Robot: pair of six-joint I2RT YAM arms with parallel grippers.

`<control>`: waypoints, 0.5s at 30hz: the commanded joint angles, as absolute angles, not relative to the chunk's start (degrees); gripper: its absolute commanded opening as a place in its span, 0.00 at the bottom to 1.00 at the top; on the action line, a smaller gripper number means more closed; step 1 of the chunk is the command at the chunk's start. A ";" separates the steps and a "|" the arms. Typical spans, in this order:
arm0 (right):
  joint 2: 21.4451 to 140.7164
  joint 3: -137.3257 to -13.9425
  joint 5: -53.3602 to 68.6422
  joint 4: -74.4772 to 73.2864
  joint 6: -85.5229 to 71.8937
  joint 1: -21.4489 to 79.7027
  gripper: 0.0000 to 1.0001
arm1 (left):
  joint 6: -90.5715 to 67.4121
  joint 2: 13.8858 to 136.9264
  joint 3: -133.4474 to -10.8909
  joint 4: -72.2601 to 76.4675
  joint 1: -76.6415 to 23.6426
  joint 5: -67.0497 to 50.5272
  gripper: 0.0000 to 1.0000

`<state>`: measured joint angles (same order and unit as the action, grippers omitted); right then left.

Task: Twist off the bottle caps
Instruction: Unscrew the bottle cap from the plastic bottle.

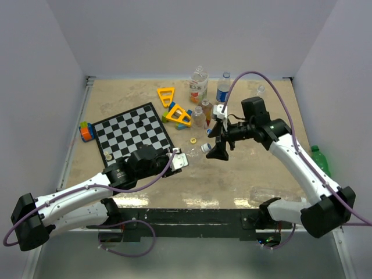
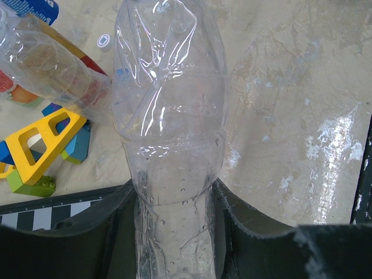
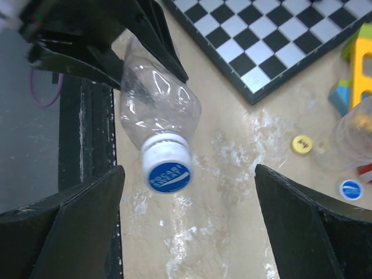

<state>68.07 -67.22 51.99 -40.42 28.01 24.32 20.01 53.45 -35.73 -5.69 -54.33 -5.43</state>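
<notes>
Action sits mid-frame in the overhead view: the left gripper (image 1: 177, 160) holds a clear, crumpled plastic bottle (image 1: 192, 154) out over the tan bench (image 1: 250, 168), its white cap with a blue top (image 1: 204, 149) pointing at the right gripper (image 1: 217, 151).

From the left wrist, the jaws are closed on the bottle's near end at bottom centre, its walls creased.

From the right wrist, the fingers (image 3: 75, 226) stand wide apart at the lower corners, holding nothing. The cap is left of centre between them, untouched. A loose yellow round cap (image 3: 302, 144) lies on the bench at right.

I'd judge the bottle light, thin and easily crushed; the stiff little cap is the place to pinch.
</notes>
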 commanded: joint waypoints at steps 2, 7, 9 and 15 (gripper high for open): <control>71.28 -70.40 53.61 -43.77 25.84 24.08 0.98 | 18.90 52.03 -35.86 -4.83 -53.97 -4.92 0.00; 70.49 -70.40 55.10 -43.68 25.93 23.99 0.89 | 18.90 52.03 -35.86 -4.92 -53.97 -5.01 0.00; 70.14 -70.66 55.98 -44.21 26.54 24.00 0.87 | 18.90 52.03 -35.86 -4.75 -54.05 -5.01 0.00; 70.49 -71.81 58.36 -45.00 26.89 24.08 0.81 | 18.90 52.12 -35.77 -4.75 -53.96 -5.01 0.00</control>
<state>71.50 -69.12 54.98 -43.86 26.89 24.25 20.03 53.10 -35.73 -5.69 -54.33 -5.43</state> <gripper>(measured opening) 0.836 0.479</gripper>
